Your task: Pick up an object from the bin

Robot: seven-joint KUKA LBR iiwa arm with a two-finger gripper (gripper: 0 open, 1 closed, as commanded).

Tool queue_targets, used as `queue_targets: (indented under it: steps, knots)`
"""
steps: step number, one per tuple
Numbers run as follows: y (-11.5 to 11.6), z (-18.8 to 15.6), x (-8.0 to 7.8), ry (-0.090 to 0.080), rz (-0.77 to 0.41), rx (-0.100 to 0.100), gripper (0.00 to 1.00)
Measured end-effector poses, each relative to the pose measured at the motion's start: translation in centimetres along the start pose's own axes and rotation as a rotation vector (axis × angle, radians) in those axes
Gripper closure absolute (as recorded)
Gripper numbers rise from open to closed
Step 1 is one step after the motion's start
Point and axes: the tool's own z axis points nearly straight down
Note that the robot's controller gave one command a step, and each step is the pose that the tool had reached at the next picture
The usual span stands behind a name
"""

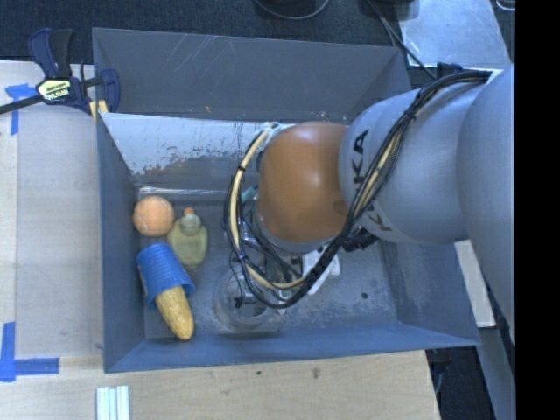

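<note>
The gripper (248,299) hung low near the middle of the bin (219,77), the blue and yellow toy (166,285) lay just left of it, pointing near-to-far, and I couldn't tell whether it gripped anything.

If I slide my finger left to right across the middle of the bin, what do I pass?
Orange ball → yellow-green bottle → robot's orange cover
</note>
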Motion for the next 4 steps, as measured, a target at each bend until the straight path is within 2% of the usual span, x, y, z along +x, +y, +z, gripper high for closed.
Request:
queue_targets:
  steps: [1, 2, 3, 4]
  knots:
    - [-1.5, 0.5, -0.5, 0.004, 0.141, 0.0, 0.0]
    - [-4.2, 2.4, -0.7, 0.002, 0.267, 0.001, 0.0]
    - [-5.1, 4.2, -1.1, 0.002, 0.075, 0.0, 0.0]
    - [-7.1, 7.2, -2.6, 0.002, 0.528, 0.0, 1.0]
